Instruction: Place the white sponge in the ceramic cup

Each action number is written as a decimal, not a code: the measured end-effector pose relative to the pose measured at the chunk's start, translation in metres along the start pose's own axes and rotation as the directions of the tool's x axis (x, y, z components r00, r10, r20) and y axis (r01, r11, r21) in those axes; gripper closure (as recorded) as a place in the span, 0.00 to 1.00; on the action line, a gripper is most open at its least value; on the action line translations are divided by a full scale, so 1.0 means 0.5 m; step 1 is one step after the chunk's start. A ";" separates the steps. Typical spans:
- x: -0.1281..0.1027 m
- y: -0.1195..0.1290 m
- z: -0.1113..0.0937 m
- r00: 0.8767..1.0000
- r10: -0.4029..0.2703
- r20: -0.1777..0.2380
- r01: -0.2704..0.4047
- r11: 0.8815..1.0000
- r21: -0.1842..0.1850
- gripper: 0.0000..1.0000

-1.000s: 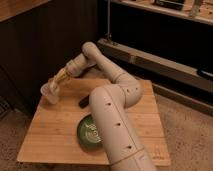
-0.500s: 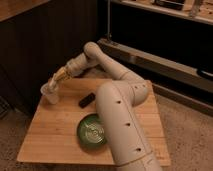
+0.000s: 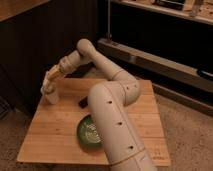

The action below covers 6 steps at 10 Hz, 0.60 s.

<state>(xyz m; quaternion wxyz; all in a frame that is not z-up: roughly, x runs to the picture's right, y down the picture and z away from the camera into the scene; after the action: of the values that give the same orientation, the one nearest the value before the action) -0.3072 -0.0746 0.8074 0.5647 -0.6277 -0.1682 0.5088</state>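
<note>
The ceramic cup [image 3: 51,95] is a small pale tapered cup standing near the far left corner of the wooden table [image 3: 55,135]. My gripper [image 3: 48,83] is at the end of the long cream arm, directly over the cup's rim and touching or nearly touching it. The white sponge is not visible; the gripper and the cup hide the spot where it could be.
A black oblong block [image 3: 83,102] lies right of the cup, next to my arm. A green bowl [image 3: 88,133] sits at the front middle, partly covered by my thick lower arm [image 3: 112,125]. Dark cabinets and a metal rail [image 3: 165,67] stand behind the table.
My lower arm shifted slightly right, then back, staying over part of the green bowl. The gripper has stayed at the cup's rim throughout.
</note>
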 end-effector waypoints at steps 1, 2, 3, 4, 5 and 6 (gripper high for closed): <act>-0.003 0.005 0.003 1.000 -0.020 -0.001 0.020 1.000 -0.003 1.00; -0.004 0.008 0.001 0.999 -0.034 0.001 0.034 0.999 -0.005 1.00; -0.005 0.010 -0.002 0.998 -0.054 0.007 0.054 0.999 -0.004 1.00; -0.008 0.012 -0.005 0.997 -0.069 0.021 0.069 0.998 -0.004 1.00; -0.009 0.010 -0.009 0.997 -0.076 0.032 0.076 0.997 -0.002 1.00; -0.012 0.009 -0.014 0.995 -0.083 0.050 0.083 0.997 -0.001 1.00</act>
<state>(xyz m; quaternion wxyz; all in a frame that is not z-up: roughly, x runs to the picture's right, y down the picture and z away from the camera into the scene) -0.3055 -0.0844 0.8051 0.5800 -0.6083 -0.2090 0.4999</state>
